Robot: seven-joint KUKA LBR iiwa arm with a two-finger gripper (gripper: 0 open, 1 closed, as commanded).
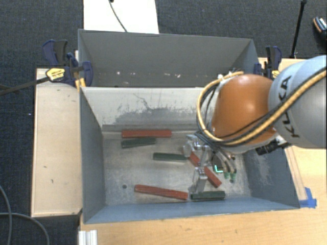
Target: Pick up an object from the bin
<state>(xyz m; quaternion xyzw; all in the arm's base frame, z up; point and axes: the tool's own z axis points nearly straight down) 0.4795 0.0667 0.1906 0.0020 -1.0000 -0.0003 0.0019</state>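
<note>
A: Step?
B: Gripper [200, 177] was down at the short red stick [213, 180], bin's [97, 137] front right. Grip state: couldn't tell.
A: Next?
B: Likely needed closing on it, then lifting straight.

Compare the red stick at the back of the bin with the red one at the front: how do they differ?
The back red stick lies level across the view; the front red stick slants, right end lower. The back red stick has a dark green stick close alongside; the front red stick has none along its length, and its right end is near the gripper. Both are long, slim, red, flat in the bin.
</note>
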